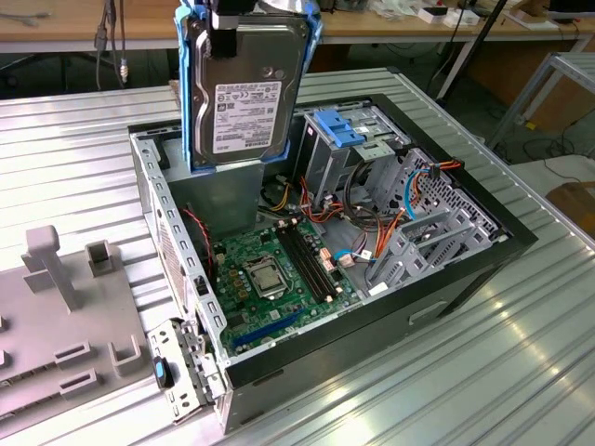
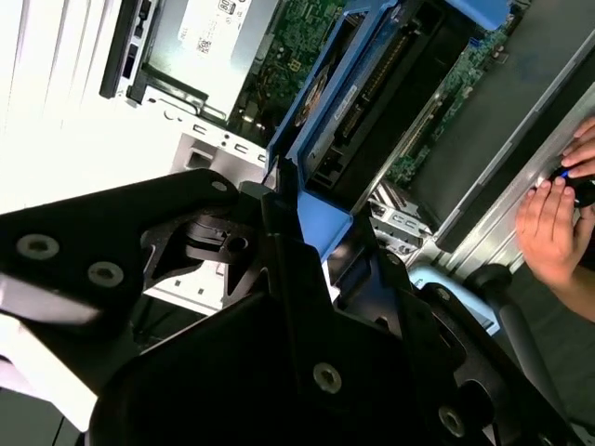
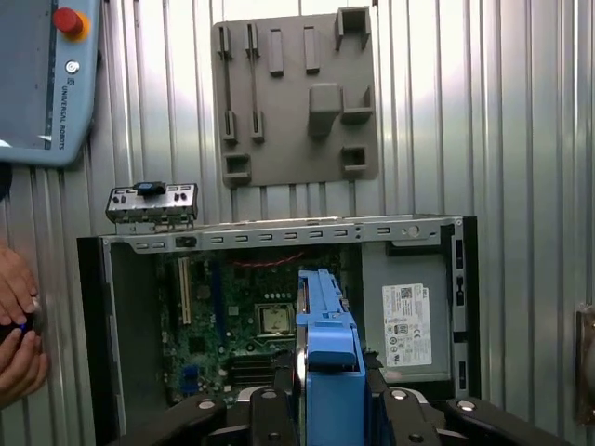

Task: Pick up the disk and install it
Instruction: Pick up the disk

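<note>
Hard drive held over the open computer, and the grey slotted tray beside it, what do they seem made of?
Rectangular silver-grey disk: likely metal, dull sheen, with a white paper-like label. Its blue side rails: probably plastic, even matte colour. Flat grey slotted tray: seemingly moulded plastic, uniformly matte with no glints.

A white label with barcodes and rows of small black print sits on the face of the disk; its words are too small to make out. A second white label with barcodes is stuck on the grey power supply box. A line of dark lettering runs along the edge of the grey control tablet, below its red button
</note>
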Controlling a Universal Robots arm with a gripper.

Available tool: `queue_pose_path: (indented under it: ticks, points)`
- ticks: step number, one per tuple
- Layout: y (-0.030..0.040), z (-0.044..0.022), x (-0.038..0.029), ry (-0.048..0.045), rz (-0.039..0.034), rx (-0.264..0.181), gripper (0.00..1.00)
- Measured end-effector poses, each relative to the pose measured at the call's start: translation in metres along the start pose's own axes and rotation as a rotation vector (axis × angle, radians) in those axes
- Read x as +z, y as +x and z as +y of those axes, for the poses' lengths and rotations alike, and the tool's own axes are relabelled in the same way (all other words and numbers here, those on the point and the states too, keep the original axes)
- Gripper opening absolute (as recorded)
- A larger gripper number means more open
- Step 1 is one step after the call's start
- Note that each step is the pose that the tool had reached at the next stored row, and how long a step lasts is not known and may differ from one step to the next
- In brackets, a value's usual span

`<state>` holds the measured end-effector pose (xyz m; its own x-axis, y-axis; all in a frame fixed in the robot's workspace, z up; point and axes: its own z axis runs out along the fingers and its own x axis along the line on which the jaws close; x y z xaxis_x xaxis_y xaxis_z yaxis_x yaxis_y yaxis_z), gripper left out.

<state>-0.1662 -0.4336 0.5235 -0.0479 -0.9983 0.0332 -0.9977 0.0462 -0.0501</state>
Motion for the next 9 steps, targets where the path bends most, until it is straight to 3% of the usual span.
queue_pose_path:
  ticks: [9]
  points:
    - [0.0147,-0.0060,0.0022,-0.0001,0.0001,0.002,0.37]
